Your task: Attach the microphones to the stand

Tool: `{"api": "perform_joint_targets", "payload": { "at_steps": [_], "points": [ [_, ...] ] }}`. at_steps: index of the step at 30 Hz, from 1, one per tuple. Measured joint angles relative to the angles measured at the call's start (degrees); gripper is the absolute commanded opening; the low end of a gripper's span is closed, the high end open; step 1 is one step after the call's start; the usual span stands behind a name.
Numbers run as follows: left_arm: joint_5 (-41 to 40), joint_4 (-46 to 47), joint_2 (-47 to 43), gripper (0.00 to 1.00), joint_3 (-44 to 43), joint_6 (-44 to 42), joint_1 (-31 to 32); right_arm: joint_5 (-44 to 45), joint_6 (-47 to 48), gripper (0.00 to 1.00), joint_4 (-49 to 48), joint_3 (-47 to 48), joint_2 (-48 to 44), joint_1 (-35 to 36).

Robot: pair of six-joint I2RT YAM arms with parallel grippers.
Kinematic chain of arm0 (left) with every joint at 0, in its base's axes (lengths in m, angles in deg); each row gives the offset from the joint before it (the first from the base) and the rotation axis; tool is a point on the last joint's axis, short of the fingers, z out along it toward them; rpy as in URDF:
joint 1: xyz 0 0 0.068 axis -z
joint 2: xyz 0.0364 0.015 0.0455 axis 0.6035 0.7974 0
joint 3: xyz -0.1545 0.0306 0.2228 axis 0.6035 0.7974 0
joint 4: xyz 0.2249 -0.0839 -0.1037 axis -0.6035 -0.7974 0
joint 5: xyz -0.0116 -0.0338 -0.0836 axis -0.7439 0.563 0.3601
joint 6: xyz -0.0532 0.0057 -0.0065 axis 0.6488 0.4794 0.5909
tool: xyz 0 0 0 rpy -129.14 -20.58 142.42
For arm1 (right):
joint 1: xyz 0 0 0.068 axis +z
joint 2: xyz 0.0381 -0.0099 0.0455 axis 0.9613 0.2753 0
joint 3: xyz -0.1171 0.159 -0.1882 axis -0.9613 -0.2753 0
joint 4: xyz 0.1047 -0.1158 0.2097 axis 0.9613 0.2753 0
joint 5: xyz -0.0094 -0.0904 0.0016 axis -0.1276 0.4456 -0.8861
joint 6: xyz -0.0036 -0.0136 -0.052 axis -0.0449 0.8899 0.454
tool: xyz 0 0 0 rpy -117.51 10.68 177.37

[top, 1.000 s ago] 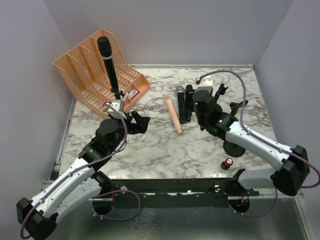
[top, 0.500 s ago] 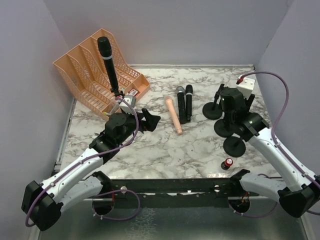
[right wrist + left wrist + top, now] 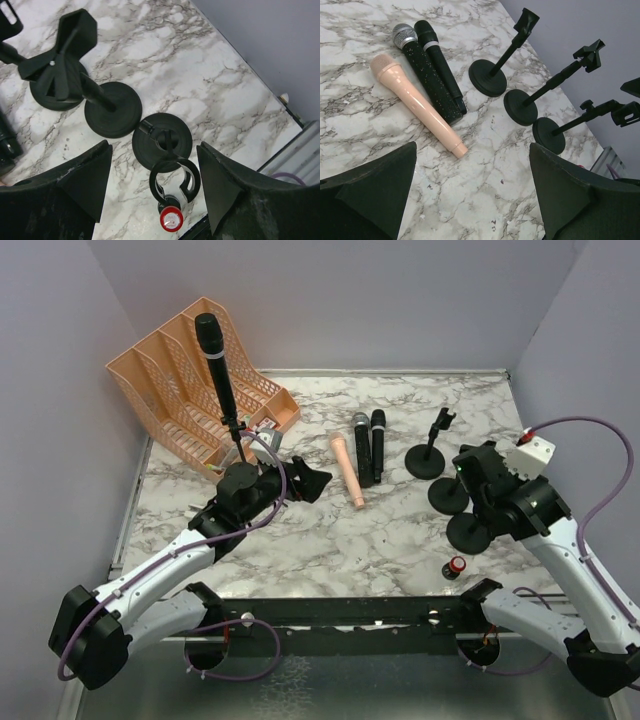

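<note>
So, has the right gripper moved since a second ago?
Yes. The right gripper has swung right in the top view, away from the lying mics, and now hangs over the stands.

The left arm reaches low and forward from its base. The left end effector (image 3: 306, 481) sits just left of the peach-pink microphone (image 3: 347, 470), its fingers spread wide with nothing between them. The right arm folds inward with its wrist tipped downward. The right end effector (image 3: 154, 150) hangs well right of that microphone, fingers wide apart and gripping nothing.
</note>
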State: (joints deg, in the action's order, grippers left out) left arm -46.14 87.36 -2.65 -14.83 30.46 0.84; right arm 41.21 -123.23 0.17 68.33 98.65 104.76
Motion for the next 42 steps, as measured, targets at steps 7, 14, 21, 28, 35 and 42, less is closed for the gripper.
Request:
{"api": "perform_joint_targets", "payload": {
  "at_steps": [7,14,21,28,35,42],
  "points": [
    [1.5,0.3,1.5,0.91,0.0,0.0,0.0,0.9,-9.3,0.72,7.3,-0.5,0.2,0.0],
    [1.6,0.7,1.5,0.91,0.0,0.0,0.0,-0.4,-13.6,0.5,8.7,-3.4,0.2,0.0],
    [1.6,0.7,1.4,0.91,0.1,0.0,0.0,-1.2,-12.7,0.33,8.0,-4.0,0.0,-0.1],
    [1.5,1.0,0.7,0.91,0.4,0.2,0.0,-1.7,-4.3,0.33,5.1,-2.1,2.3,-0.1],
    [1.5,1.0,0.7,0.91,0.9,1.0,0.0,-6.5,6.7,0.33,0.2,2.8,4.0,-0.1],
    [1.4,1.0,0.7,0.91,1.2,1.1,0.0,-16.2,17.4,0.33,-6.3,3.7,1.8,-0.1]
  ]
}}
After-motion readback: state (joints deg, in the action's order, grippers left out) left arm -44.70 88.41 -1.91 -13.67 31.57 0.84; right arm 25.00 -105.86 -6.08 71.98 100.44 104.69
